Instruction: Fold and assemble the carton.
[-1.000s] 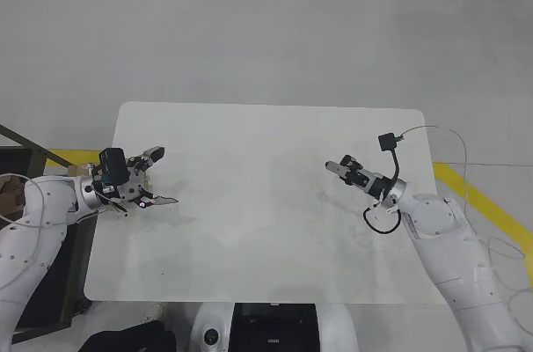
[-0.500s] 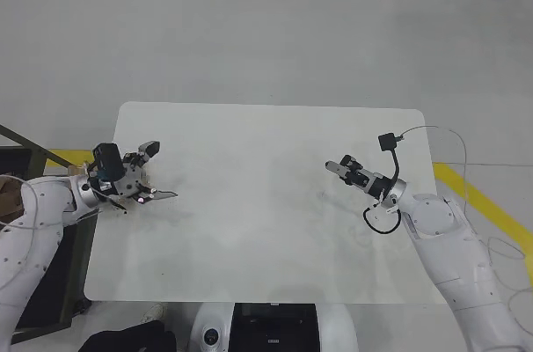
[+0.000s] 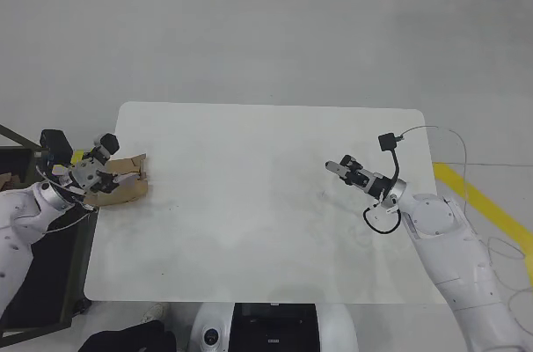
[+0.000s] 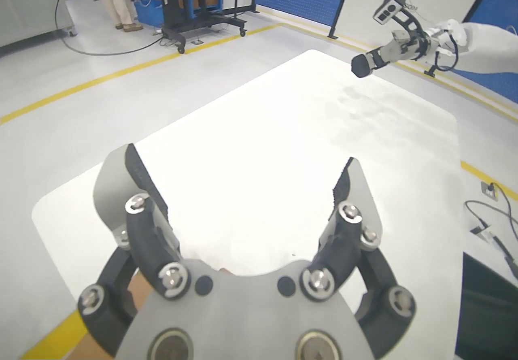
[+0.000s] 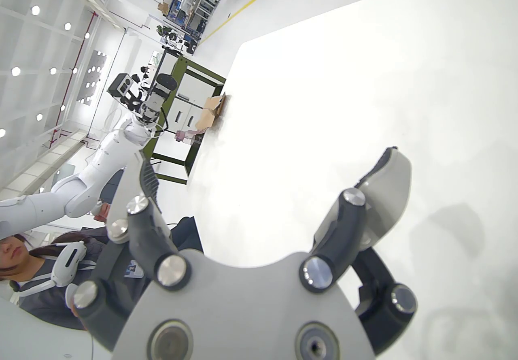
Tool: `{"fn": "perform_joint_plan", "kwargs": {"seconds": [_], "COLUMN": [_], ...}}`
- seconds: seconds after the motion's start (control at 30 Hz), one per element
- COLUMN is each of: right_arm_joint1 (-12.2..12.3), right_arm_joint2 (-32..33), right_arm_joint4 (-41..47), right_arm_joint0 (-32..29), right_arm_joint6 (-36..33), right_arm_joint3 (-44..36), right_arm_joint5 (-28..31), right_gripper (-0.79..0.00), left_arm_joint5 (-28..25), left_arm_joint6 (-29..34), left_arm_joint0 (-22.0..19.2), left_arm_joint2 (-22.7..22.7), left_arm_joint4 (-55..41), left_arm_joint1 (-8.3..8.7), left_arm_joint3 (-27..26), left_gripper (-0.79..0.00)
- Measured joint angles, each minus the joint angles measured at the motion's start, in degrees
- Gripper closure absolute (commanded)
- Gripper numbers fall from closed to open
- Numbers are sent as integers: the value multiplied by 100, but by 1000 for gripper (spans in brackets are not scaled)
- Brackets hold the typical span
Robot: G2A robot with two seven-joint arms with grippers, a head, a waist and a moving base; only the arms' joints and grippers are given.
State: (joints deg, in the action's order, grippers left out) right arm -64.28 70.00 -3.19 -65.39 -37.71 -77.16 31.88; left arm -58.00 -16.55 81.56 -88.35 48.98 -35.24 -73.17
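Brown cardboard carton (image 3: 135,187) lies flat-ish at the table's (image 3: 266,220) left edge in the top view, flaps uneven and partly overhanging the side. Left gripper (image 3: 104,165) sits right at the carton's outer side, over the table edge; can't tell from above whether it touches the cardboard. Right gripper (image 3: 337,166) hangs over the right half of the table, well apart from the carton, pointing toward the middle. A yellow floor line (image 3: 478,198) runs past the table's right side.

Left wrist view: left gripper (image 4: 240,179) has its fingers (image 4: 133,175) spread wide, nothing between them, bare white table (image 4: 283,135) beyond. A sliver of brown carton (image 4: 137,292) shows under the gripper's base, close to the linkage. Right gripper (image 4: 362,66) shows far off above the opposite table edge; its spread can't be judged from here.

Right wrist view: right gripper (image 5: 267,167) is also wide apart, holding nothing, pads above bare table (image 5: 344,74). Carton (image 5: 210,112) sits at the far table edge, one flap standing up. Left arm (image 5: 121,135) comes in beside it, with its wrist end just by the cardboard. A green-framed stand (image 5: 190,74) is behind the carton, off the table.
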Motion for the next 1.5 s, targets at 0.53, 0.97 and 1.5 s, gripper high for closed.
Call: {"fn": "perform_joint_plan", "kwargs": {"seconds": [0.53,0.97,1.5], "right_arm_joint1": [0,0,0], "right_arm_joint2": [0,0,0], "right_arm_joint4": [0,0,0], "right_arm_joint0": [0,0,0], "right_arm_joint6": [0,0,0], "right_arm_joint3": [0,0,0], "right_arm_joint5": [0,0,0], "right_gripper": [-785,-785,-785], "left_arm_joint5": [0,0,1249], "left_arm_joint6": [2870,2938,5257], "left_arm_joint0": [-206,-216,-855], "left_arm_joint2": [-305,-296,-341], "left_arm_joint4": [-3181,-3247,-5041], "left_arm_joint1": [527,531,612], "left_arm_joint3": [1417,1470,2427], "left_gripper": [-785,-785,-785]}}
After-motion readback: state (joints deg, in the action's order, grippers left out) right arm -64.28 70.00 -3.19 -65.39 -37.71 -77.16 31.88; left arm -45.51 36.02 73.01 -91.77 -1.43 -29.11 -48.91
